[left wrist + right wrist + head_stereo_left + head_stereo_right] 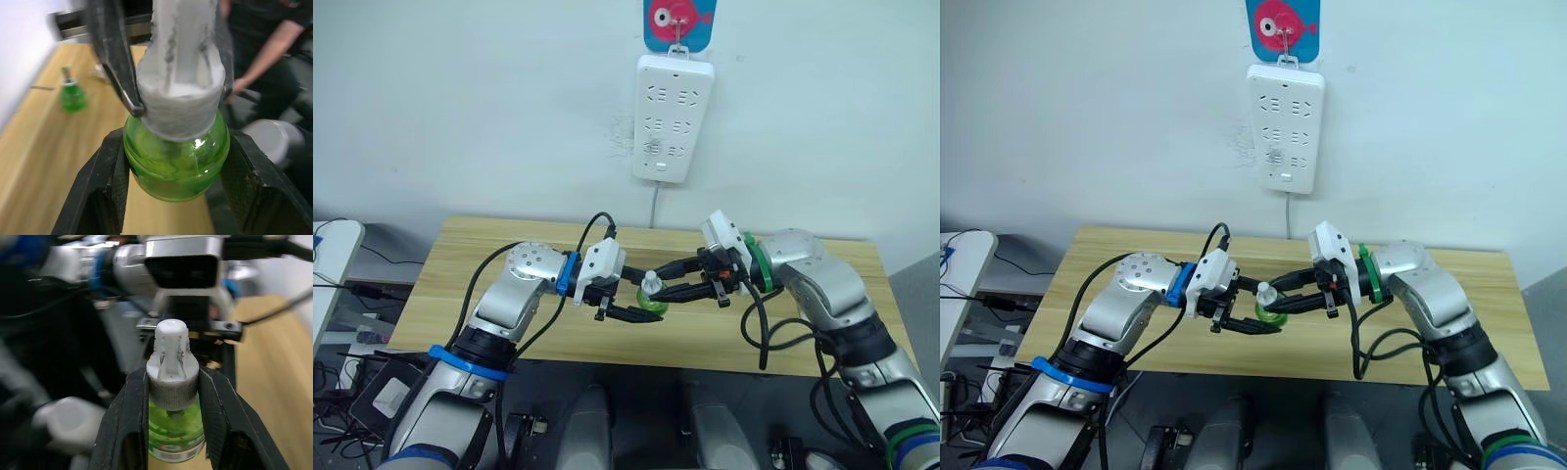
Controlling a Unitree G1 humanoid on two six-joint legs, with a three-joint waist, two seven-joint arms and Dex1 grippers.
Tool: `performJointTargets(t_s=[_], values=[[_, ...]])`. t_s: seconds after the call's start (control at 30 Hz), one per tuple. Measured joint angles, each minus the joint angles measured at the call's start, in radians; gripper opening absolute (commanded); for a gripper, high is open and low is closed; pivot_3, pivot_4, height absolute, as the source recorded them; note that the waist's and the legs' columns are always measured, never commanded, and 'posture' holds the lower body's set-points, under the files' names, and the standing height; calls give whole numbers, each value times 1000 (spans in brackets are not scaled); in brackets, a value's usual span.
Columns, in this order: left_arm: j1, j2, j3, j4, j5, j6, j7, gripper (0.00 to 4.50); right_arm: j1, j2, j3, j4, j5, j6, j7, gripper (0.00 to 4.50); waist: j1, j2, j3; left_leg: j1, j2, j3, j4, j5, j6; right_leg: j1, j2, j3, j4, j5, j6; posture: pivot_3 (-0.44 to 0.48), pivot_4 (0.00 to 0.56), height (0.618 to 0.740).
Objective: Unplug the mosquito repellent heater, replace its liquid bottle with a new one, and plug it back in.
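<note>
A small green liquid bottle (652,306) with a white cap (650,284) is held in the air over the front part of the wooden table (450,294), between both arms. My left gripper (649,313) is shut on the green body (176,161), which sits between its black fingers (98,186). Coming from the opposite side, my right gripper (658,291) is shut on the white cap (172,367), pinched between its fingers (129,421). A second green bottle (72,95) stands on the table near the wall. The mosquito repellent heater is on the table beside it.
A long white power strip (673,117) hangs on the wall above the table's back edge, its cable running down behind the table. A person (274,44) in dark clothes sits beyond the table's end. Cables and boxes lie on the floor at left.
</note>
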Motion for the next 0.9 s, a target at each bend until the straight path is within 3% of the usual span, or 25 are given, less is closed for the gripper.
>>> performJointTargets(t_s=[0.03,0.17,0.3,0.43,0.57,0.73,0.9], values=[[2,5,0,-4,-1,1,0,2249,-14,8,7,32,-1,-17,24,1757,0,0,0,0,0,0,0,0,0,0,0,0,1,0,0,73,219,740],[29,20,-14,-5,5,3,-19,2249,-45,-13,-20,85,-2,-53,73,3159,6,0,0,0,1,0,0,0,0,0,-3,0,1,0,0,77,220,740],[30,21,-15,0,10,-1,-14,2249,14,-63,-46,64,-2,-52,71,4463,24,0,0,0,0,0,1,0,0,0,-4,1,0,0,0,67,221,740],[30,11,-9,31,15,-2,22,2249,166,-118,-97,18,-22,-53,-3,4463,31,0,-1,0,0,1,1,0,0,1,-4,1,0,0,0,49,226,740],[19,-3,2,88,25,-3,64,2249,281,-101,-174,-174,-9,47,-201,4463,19,0,-1,0,0,1,2,0,0,0,-3,2,3,0,0,33,229,740],[-19,-34,9,124,27,-4,96,2249,292,26,-173,-390,0,176,-463,4463,8,0,-6,0,0,0,1,1,-1,-1,0,1,5,0,0,13,230,740],[-41,-44,10,143,29,-5,97,2249,259,115,-74,-393,-61,187,-585,4463,1,0,-9,0,0,0,2,1,-1,-1,-1,1,5,0,0,12,228,740]])
